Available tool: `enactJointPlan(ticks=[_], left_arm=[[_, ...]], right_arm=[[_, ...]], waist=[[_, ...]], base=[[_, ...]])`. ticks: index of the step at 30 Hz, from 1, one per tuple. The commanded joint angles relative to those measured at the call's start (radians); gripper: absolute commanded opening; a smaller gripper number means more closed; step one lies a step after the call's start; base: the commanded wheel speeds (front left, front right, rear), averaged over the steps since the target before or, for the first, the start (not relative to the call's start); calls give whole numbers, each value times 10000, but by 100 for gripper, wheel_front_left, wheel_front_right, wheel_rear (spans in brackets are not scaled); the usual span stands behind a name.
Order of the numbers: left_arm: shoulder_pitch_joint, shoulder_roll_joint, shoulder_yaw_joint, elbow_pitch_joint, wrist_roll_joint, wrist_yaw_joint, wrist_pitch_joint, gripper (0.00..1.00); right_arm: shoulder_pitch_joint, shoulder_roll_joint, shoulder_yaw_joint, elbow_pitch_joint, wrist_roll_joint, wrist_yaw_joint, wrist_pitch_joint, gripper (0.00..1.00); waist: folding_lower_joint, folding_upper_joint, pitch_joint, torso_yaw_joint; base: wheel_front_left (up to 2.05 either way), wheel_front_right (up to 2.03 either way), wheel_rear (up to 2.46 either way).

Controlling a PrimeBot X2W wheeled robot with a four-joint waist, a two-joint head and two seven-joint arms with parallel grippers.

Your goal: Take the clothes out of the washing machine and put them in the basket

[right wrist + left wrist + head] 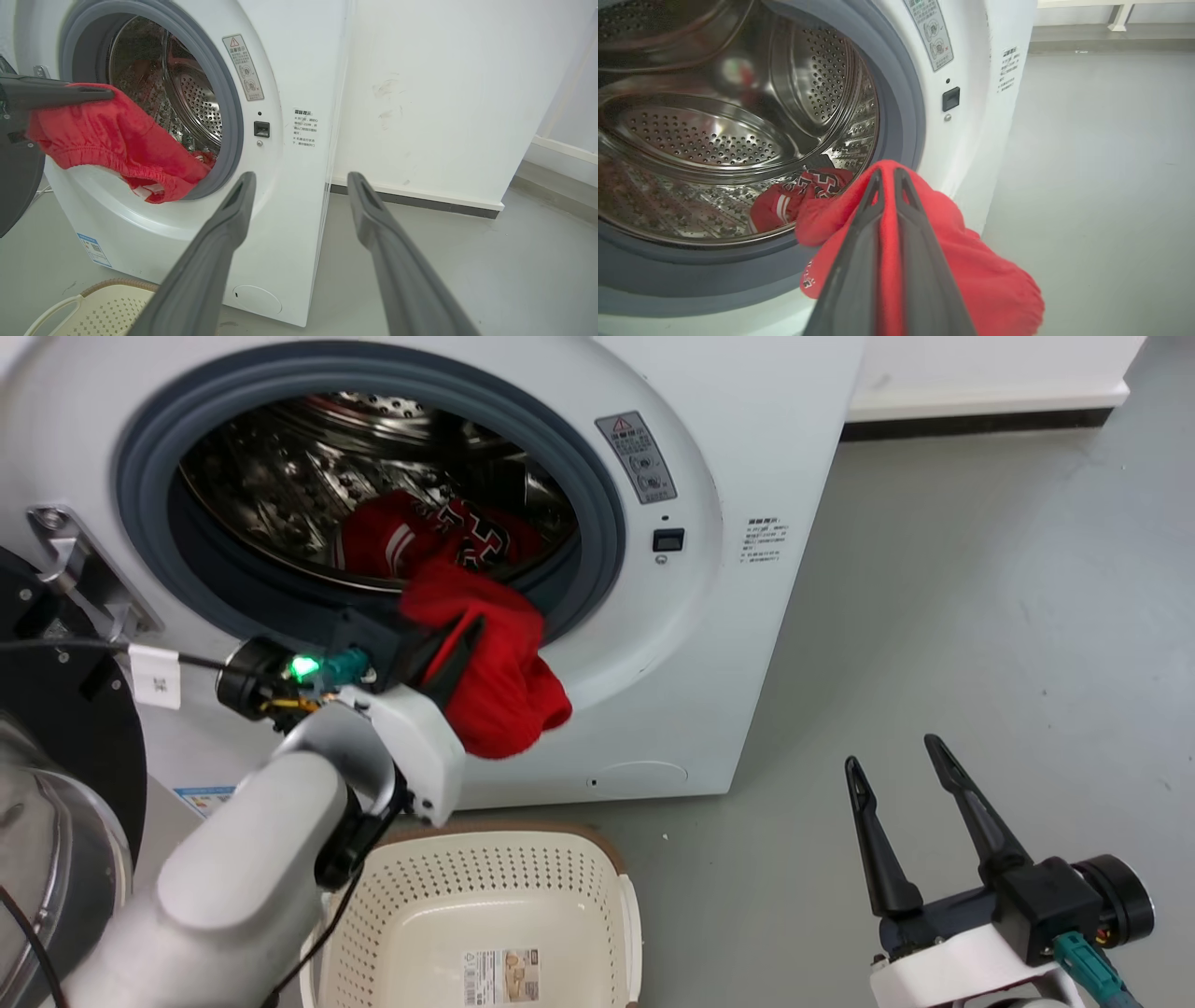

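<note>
The white washing machine (747,448) stands with its porthole open. My left gripper (471,630) is shut on a red garment (509,681), which hangs over the lower rim of the porthole, just outside the drum. In the left wrist view the left gripper (887,173) pinches that red garment (980,275) between its fingers. A red jersey (439,537) with a black number lies on the floor of the drum behind it. The cream basket (485,873) sits on the floor below my left arm. My right gripper (892,754) is open, low at the right, holding nothing.
The black-framed glass door (56,728) is swung open at the far left. Grey floor (980,616) stretches to the right of the washer. A white wall (444,93) with a dark skirting runs behind. A thin cable (93,644) crosses the left side.
</note>
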Motion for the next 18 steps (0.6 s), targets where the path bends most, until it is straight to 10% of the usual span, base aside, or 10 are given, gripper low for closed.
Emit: enactJointPlan(ticks=[1, 18], left_arm=[[196, 81, -24, -215, 24, 103, 32, 0], [2837, 1085, -393, -3655, -337, 1364, 711, 0]], right_arm=[[139, 17, 17, 27, 31, -7, -21, 100], [479, 19, -107, 216, 26, -7, -21, 100]], waist=[[2, 0, -127, 33], [2, 0, -524, 143]], base=[[0, 0, 0], [0, 0, 0]])
